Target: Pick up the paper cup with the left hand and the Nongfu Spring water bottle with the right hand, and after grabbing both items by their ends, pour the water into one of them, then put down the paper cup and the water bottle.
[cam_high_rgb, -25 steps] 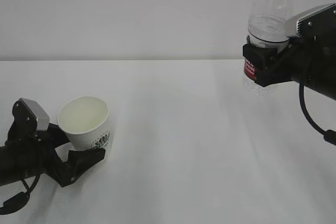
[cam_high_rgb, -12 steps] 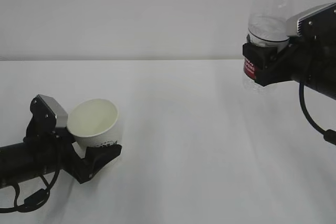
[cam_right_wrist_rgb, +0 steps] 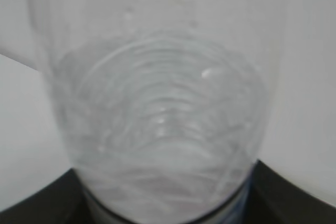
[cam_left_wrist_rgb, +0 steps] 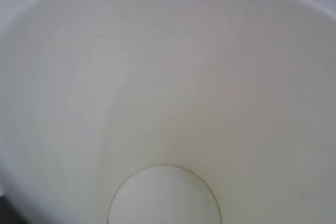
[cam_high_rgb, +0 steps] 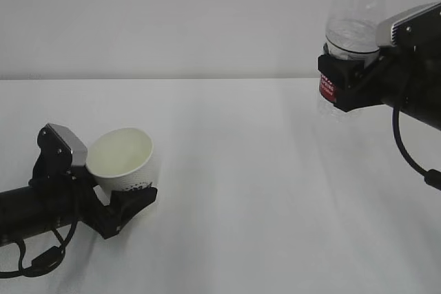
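Observation:
The white paper cup [cam_high_rgb: 122,158] is low at the left, leaning with its mouth turned toward the left arm. My left gripper [cam_high_rgb: 131,182] reaches round its lower part. One black finger [cam_high_rgb: 134,201] lies against the near side and the other is hidden behind the cup. I cannot tell whether the jaws press on it. The cup's pale inside [cam_left_wrist_rgb: 168,77] fills the left wrist view, with no water showing. High at the right, my right gripper [cam_high_rgb: 348,82] is shut on the upright Nongfu Spring water bottle [cam_high_rgb: 353,25] at its red label. The bottle's clear ribbed body [cam_right_wrist_rgb: 163,119] fills the right wrist view.
A plain white table [cam_high_rgb: 241,191] runs back to a white wall. A black cable [cam_high_rgb: 406,156] loops down from the right arm. Another cable [cam_high_rgb: 38,259] hangs under the left arm by the table's front edge.
The left arm slid right along the table, bringing its jaws further round the cup. The cup shifted right and still leans. The right arm and bottle stayed put.

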Action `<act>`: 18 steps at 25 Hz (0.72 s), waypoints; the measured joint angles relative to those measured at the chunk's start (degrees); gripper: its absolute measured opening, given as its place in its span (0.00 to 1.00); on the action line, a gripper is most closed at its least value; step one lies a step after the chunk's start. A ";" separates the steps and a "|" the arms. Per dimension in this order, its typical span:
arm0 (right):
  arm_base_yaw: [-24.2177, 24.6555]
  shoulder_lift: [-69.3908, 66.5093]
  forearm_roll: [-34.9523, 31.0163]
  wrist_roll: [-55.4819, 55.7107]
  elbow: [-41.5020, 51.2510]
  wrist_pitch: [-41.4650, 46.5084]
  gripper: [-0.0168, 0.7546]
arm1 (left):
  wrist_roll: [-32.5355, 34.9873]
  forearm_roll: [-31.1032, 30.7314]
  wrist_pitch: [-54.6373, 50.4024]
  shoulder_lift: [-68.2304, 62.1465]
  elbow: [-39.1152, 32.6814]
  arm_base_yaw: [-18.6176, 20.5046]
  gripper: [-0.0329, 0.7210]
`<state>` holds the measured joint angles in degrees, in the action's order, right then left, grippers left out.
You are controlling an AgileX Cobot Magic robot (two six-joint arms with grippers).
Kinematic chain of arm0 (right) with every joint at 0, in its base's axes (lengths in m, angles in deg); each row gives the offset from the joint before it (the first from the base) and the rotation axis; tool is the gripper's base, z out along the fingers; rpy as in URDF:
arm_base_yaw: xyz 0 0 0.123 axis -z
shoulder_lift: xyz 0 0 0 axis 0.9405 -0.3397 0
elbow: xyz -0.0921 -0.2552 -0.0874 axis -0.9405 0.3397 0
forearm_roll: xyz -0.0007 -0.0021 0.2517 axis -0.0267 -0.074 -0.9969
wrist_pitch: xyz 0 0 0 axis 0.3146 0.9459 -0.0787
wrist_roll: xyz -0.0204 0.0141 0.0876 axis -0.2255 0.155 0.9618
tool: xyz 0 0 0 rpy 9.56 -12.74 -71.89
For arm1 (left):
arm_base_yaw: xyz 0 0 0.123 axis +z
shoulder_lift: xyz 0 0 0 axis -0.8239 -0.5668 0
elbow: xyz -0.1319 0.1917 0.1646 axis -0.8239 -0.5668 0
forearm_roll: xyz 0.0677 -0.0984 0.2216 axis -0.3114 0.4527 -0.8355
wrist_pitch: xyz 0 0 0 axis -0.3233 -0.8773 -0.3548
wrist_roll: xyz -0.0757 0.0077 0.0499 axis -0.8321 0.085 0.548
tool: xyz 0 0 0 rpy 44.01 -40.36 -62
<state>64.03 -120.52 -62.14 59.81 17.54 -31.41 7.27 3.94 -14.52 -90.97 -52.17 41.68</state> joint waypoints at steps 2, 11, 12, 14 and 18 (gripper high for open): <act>0.00 0.00 0.00 0.00 0.00 0.00 0.58 | 0.00 0.00 0.00 0.00 0.00 0.00 0.84; 0.00 0.00 0.00 0.00 0.00 -0.09 0.58 | -0.11 0.00 0.00 0.00 0.00 0.00 0.82; 0.00 0.00 0.00 0.00 0.00 -0.09 0.58 | -0.24 -0.11 0.00 0.00 0.00 0.00 0.82; 0.00 0.00 0.00 0.00 0.00 -0.09 0.58 | -0.98 -0.78 0.00 0.21 0.00 0.00 0.82; 0.00 0.00 0.00 0.00 0.00 -0.09 0.58 | -4.03 -1.62 -0.12 2.19 0.00 0.00 0.82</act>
<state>64.03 -120.52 -62.14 59.81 17.54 -31.49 3.24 2.32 -14.64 -88.78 -52.17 41.68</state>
